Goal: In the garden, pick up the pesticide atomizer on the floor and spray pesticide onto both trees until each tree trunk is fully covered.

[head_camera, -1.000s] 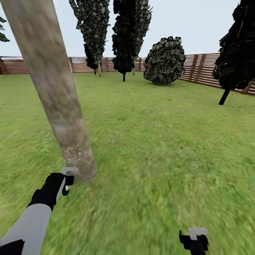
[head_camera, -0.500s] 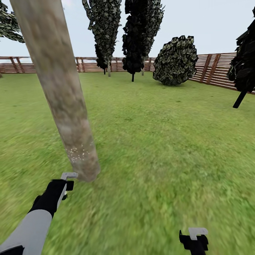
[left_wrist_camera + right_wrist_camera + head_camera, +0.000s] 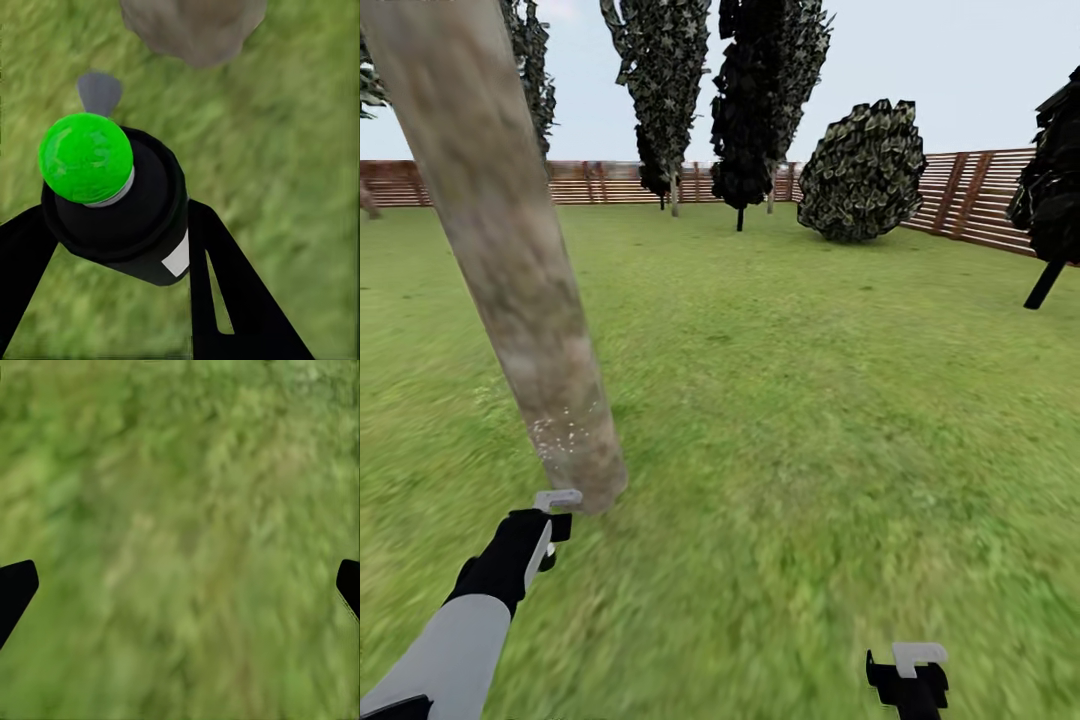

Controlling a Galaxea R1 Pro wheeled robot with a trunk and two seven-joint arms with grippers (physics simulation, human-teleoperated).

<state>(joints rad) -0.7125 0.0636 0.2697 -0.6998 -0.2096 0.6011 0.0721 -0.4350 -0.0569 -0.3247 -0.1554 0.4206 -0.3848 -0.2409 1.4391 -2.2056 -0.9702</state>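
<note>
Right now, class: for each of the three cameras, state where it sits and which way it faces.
Head view: on the head, facing forward and down over the lawn; shows the tree trunk, left gripper, right gripper.
Left wrist view: on the left arm, looking down the fingers clamping the pesticide atomizer.
Right wrist view: facing grass between spread fingertips.
Shared: trunk base, head and left wrist views.

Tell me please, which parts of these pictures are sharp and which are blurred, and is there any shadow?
Head view: the near grass is smeared, the tree trunk soft, the fence fairly crisp; I see no clear cast shadows. Left wrist view: the atomizer in the left pincer is sharp, the grass behind blurred. Right wrist view: the grass is blurred, only the right pincer finger edges sharp.
</note>
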